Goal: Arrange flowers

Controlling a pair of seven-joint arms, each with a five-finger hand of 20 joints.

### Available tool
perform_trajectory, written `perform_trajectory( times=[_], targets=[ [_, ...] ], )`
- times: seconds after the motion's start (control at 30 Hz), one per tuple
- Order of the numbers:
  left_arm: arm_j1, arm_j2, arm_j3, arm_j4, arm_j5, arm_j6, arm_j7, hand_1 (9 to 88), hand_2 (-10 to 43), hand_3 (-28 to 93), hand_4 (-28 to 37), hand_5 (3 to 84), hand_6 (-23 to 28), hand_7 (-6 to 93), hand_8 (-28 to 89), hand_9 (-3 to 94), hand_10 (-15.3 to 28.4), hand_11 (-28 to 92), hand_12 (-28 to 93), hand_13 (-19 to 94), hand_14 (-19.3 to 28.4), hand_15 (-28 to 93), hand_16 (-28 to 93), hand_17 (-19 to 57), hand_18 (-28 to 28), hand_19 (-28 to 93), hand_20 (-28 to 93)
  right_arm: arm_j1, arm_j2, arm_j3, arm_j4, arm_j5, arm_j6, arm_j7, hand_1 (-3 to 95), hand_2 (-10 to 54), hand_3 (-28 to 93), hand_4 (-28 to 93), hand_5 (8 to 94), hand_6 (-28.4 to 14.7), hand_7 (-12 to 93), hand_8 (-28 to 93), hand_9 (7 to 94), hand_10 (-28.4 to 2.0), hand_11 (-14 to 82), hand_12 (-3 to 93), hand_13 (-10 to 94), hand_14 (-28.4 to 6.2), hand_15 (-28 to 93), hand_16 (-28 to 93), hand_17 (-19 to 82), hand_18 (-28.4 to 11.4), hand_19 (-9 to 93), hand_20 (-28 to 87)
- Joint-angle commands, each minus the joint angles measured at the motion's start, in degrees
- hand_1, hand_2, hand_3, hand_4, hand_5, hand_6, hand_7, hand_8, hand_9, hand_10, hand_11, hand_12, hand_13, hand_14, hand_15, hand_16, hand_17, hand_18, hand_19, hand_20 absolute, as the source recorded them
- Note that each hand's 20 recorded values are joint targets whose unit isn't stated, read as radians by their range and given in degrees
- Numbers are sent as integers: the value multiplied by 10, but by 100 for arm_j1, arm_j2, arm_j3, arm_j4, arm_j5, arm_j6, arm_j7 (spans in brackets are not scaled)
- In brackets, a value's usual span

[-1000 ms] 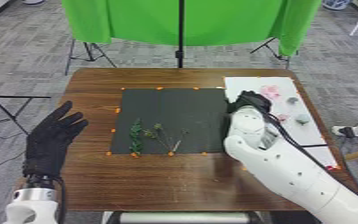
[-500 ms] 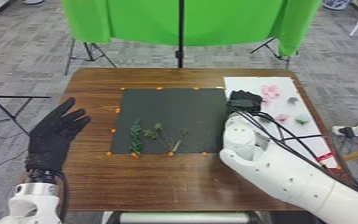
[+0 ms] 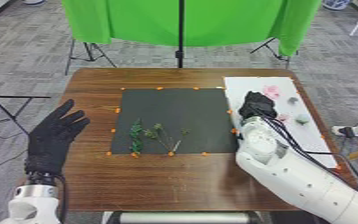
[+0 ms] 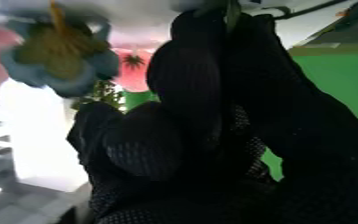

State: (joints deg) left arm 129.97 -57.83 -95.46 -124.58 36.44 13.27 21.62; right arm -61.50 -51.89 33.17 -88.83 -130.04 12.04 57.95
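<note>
From where I'm standing, they're partway through: some stems are on the dark mat, and the step in hand looks like picking up another piece. The right hand is just to the right of the mat, low over the white sheet. Its fingertips are drawn together, seemingly pinching a green stem, though a bit of doubt remains. Next, I'd say, it needs a secure grip, a lift clear of its neighbours, and a gentle setting down on the mat.

I count two pink blooms and two greyish blooms on the sheet, right of the mat; the hand may hide more. On the mat's near left part lies one leafy sprig, with thin stems beside it, too tangled to count. Left of the mat, over the desk, the left hand is only slightly spread.
</note>
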Motion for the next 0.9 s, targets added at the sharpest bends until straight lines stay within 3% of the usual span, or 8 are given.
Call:
perform_trajectory(
  times=[0.03, 0.17, 0.2, 0.4, 0.6, 0.83, 0.87, 0.9],
  targets=[
    [253, 150, 4, -39, -129, 148, 277, 248, 96, 757, -208, 393, 99, 121, -83, 377, 204, 275, 133, 260, 258, 536, -68, -83, 234, 492, 248, 266, 501, 27, -724, -139, 397, -106, 529, -95, 826, -283, 866, -52, 265, 238, 846, -111, 527, 282, 777, -93, 852, 201, 405, -269, 932, 615],
    [323, 211, -48, -67, -145, 207, 327, 248, 97, 757, -208, 393, 99, 121, -84, 377, 205, 275, 133, 260, 258, 536, -68, -83, 234, 492, 248, 58, 641, 162, -1551, -252, 153, -343, 528, -95, 832, -283, 866, -52, 267, 237, 847, -111, 534, 278, 780, -92, 856, 199, 409, -269, 932, 625],
    [325, 207, -58, -61, -149, 167, 327, 248, 96, 758, -208, 393, 99, 121, -84, 378, 205, 275, 133, 260, 258, 537, -68, -83, 234, 492, 248, 66, 670, 123, -1707, -220, 99, -347, 529, -95, 832, -283, 867, -53, 266, 236, 848, -113, 535, 278, 780, -92, 856, 199, 410, -269, 932, 627],
    [326, 227, -69, -76, -99, 157, 293, 248, 96, 758, -208, 393, 99, 122, -84, 378, 204, 275, 133, 260, 258, 537, -68, -83, 234, 492, 247, -367, 436, 191, -2319, -347, -411, -473, 532, -95, 834, -283, 875, -56, 254, 242, 850, -116, 537, 282, 783, -96, 863, 200, 414, -274, 932, 641],
    [328, 176, -79, -85, -82, 141, 242, 249, 96, 757, -207, 394, 100, 122, -84, 378, 205, 275, 133, 261, 258, 537, -68, -83, 234, 493, 247, -393, -67, -278, -2214, -488, -864, -444, 536, -95, 831, -283, 879, -56, 244, 247, 851, -117, 537, 282, 784, -96, 865, 199, 417, -277, 932, 650],
    [284, 115, -120, -83, -14, 83, 111, 249, 95, 758, -205, 394, 100, 121, -84, 377, 204, 275, 133, 260, 258, 538, -68, -83, 234, 493, 247, -435, -512, -612, -1767, -635, -1367, -336, 533, -95, 834, -283, 884, -55, 234, 241, 855, -117, 534, 278, 788, -99, 861, 193, 424, -281, 932, 655],
    [277, 74, -144, -83, 11, 69, 42, 249, 95, 758, -204, 394, 100, 121, -84, 377, 204, 275, 133, 260, 258, 538, -68, -82, 234, 493, 247, -490, -570, -574, -1724, -690, -1498, -338, 533, -95, 834, -283, 884, -55, 234, 240, 855, -116, 534, 278, 789, -98, 860, 192, 425, -281, 932, 654],
    [288, 84, -141, -85, -2, 86, 73, 249, 95, 759, -204, 393, 100, 121, -84, 377, 204, 275, 133, 260, 258, 538, -68, -82, 234, 493, 246, -445, -584, -633, -1680, -692, -1461, -336, 532, -95, 834, -283, 885, -55, 233, 238, 856, -116, 533, 277, 789, -98, 860, 191, 425, -281, 932, 654]
  ],
)
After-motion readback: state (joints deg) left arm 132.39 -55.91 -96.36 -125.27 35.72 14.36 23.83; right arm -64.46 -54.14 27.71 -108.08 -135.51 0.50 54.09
